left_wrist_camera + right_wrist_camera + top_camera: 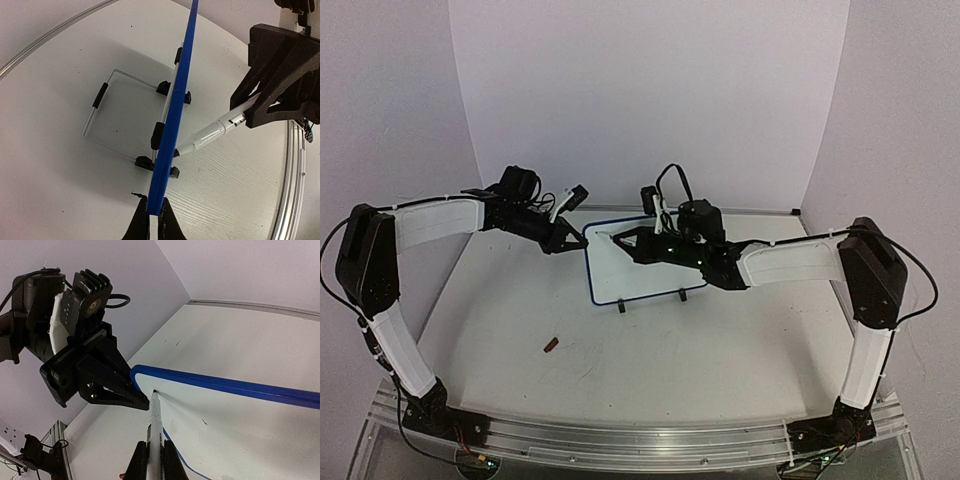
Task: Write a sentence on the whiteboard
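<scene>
Firmly clenched, the left fingers [137, 227] pinch the blue frame of the whiteboard [172, 115] at its upper corner on the left arm's side. In the left wrist view the board runs edge-on straight out ahead of them.

The right fingers [136, 466] are clamped around the barrel of a white marker [155, 427], which juts straight out from between them. Its dark tip touches the white writing face just inside the rounded corner that the left fingers grip. The two sets of fingers are therefore very near each other at that corner; I cannot tell whether they touch. A little past the marker tip, a small dark mark [202, 421] sits on the face.

On the side of the board away from the right fingers, a wire stand [100, 95] with black sleeves lies on the white bench [60, 165]. Two black feet [172, 90] clip the board's lower edge.

From above, the board stands between the two arms on the far half of the bench. A small reddish object [551, 346] lies nearer the arm bases, well apart from both sets of fingers.
</scene>
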Robot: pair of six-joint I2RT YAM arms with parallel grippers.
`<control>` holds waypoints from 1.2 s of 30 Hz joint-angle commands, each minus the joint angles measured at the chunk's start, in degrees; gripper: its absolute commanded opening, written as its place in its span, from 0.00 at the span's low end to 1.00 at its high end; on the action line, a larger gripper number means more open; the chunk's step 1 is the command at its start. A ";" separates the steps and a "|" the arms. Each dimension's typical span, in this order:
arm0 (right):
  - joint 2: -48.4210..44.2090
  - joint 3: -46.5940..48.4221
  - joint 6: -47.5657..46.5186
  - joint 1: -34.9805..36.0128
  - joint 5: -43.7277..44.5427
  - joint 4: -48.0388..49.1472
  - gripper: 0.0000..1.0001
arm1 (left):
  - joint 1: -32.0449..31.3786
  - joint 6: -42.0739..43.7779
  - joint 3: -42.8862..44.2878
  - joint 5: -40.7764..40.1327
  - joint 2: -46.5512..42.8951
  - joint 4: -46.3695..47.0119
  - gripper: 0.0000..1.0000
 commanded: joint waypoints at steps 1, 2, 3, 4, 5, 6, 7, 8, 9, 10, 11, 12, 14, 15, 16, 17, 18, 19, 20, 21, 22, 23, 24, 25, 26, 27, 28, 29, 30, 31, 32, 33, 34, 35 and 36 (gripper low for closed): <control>0.86 2.26 -0.89 -0.28 2.38 2.48 0.00 | -0.48 0.51 0.37 -0.42 0.58 0.16 0.00; 0.90 2.26 -0.93 -0.27 2.47 2.56 0.00 | -0.53 0.50 0.39 -0.42 0.58 0.16 0.00; 1.00 2.34 -0.93 -0.32 2.49 2.56 0.00 | -0.52 0.54 0.39 -0.44 0.58 0.16 0.00; 1.11 2.43 -0.95 -0.37 2.50 2.54 0.00 | -0.50 0.58 0.39 -0.46 0.58 0.17 0.00; 1.21 2.53 -0.97 -0.41 2.44 2.59 0.00 | -0.52 0.58 0.39 -0.50 0.59 0.16 0.00; 1.33 2.59 -1.01 -0.43 2.36 2.59 0.00 | -0.56 0.55 0.39 -0.51 0.62 0.16 0.00; 1.49 2.69 -1.03 -0.40 2.22 2.56 0.00 | -0.64 0.55 0.39 -0.51 0.60 0.18 0.00; 1.66 2.77 -1.04 -0.38 2.03 2.57 0.00 | -0.59 0.57 0.39 -0.51 0.66 0.16 0.00; 1.86 2.92 -1.04 -0.42 1.76 2.55 0.00 | -0.58 0.57 0.39 -0.52 0.66 0.14 0.00; 2.07 3.00 -0.99 -0.41 1.40 2.54 0.00 | -0.61 0.56 0.39 -0.56 0.68 0.13 0.00; 2.31 3.09 -0.96 -0.43 1.10 2.54 0.00 | -0.65 0.64 0.45 -0.58 0.73 0.12 0.00; 2.54 3.21 -0.95 -0.44 0.76 2.50 0.00 | -0.67 0.64 0.47 -0.59 0.76 0.09 0.00; 2.96 3.47 -0.89 -0.39 0.15 2.46 0.00 | -0.67 0.64 0.47 -0.60 0.75 0.11 0.00; 3.17 3.59 -0.88 -0.41 -0.10 2.40 0.00 | -0.67 0.66 0.51 -0.60 0.75 0.09 0.00; 3.30 3.66 -0.87 -0.42 -0.29 2.32 0.00 | -0.67 0.68 0.55 -0.60 0.75 0.07 0.00; 3.35 3.66 -0.86 -0.40 -0.39 2.24 0.00 | -0.67 0.71 0.56 -0.60 0.75 0.07 0.00; 3.40 3.56 -0.82 -0.42 -0.32 2.23 0.00 | -0.67 0.70 0.56 -0.67 0.75 0.07 0.00; 3.48 3.44 -0.84 -0.39 -0.29 2.15 0.00 | -0.68 0.65 0.56 -0.68 0.75 0.07 0.00; 3.49 3.36 -0.93 -0.41 -0.29 2.05 0.00 | -0.67 0.65 0.56 -0.68 0.76 0.05 0.00; 3.46 3.24 -0.87 -0.42 -0.35 1.95 0.00 | -0.68 0.67 0.58 -0.70 0.78 0.07 0.00; 3.47 3.14 -0.86 -0.40 -0.36 1.90 0.00 | -0.72 0.70 0.63 -0.75 0.76 0.02 0.00; 3.46 3.04 -0.86 -0.37 -0.37 1.75 0.00 | -0.69 0.68 0.65 -0.77 0.75 0.01 0.00; 3.47 2.94 -0.86 -0.35 -0.39 1.63 0.00 | -0.69 0.68 0.65 -0.77 0.75 -0.01 0.00; 3.50 2.83 -0.86 -0.41 -0.42 1.50 0.00 | -0.71 0.65 0.65 -0.77 0.75 -0.01 0.00; 3.53 2.79 -0.90 -0.40 -0.52 1.42 0.00 | -0.71 0.67 0.65 -0.77 0.76 -0.01 0.00; 3.56 2.79 -0.94 -0.36 -0.62 1.35 0.00 | -0.71 0.71 0.65 -0.77 0.78 -0.01 0.00; 3.61 2.79 -0.95 -0.35 -0.70 1.22 0.00 | -0.68 0.71 0.65 -0.77 0.82 0.02 0.00; 3.67 2.79 -0.95 -0.38 -0.72 1.16 0.00 | -0.67 0.70 0.70 -0.74 0.83 0.01 0.00; 3.70 2.79 -0.95 -0.42 -0.72 1.08 0.00 | -0.71 0.66 0.71 -0.75 0.84 0.02 0.00; 3.74 2.79 -0.98 -0.41 -0.77 0.97 0.00 | -0.77 0.65 0.71 -0.80 0.83 0.02 0.00; 3.78 2.80 -1.03 -0.39 -0.86 0.84 0.00 | -0.81 0.66 0.72 -0.84 0.82 0.01 0.00; 3.82 2.84 -1.07 -0.42 -0.91 0.69 0.00 | -0.80 0.61 0.75 -0.86 0.85 0.01 0.00; 3.89 2.87 -1.15 -0.38 -0.98 0.56 0.00 | -0.76 0.59 0.74 -0.86 0.84 0.03 0.00; 3.97 2.87 -1.18 -0.36 -0.98 0.47 0.00 | -0.76 0.59 0.74 -0.84 0.84 -0.03 0.00; 4.04 2.85 -1.18 -0.38 -0.98 0.44 0.00 | -0.76 0.60 0.75 -0.82 0.84 -0.07 0.00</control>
